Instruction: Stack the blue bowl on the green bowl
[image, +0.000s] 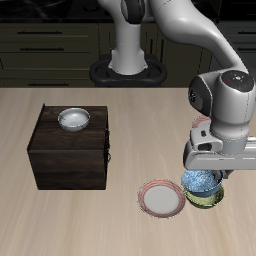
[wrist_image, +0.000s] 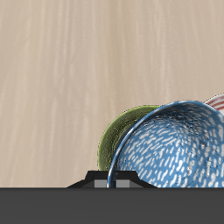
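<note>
- the blue bowl (wrist_image: 175, 144), white-speckled, fills the near view, tilted; its rim overlaps the green bowl (wrist_image: 118, 136)
- a pink plate rim (wrist_image: 217, 101) peeks beside them; bare wooden table (wrist_image: 61, 79) beyond

The arm reaches forward, wrist down, gripper (image: 203, 176) low near the table.

Even soft light, faint shadows, sharp renders

You have three bowls on view, one blue bowl (image: 201, 181), one green bowl (image: 207, 199) and one white-grey bowl (image: 74, 119), plus one pink-rimmed plate (image: 162, 198) for certain, one dark wooden box (image: 70, 148), one table (image: 40, 215).
</note>
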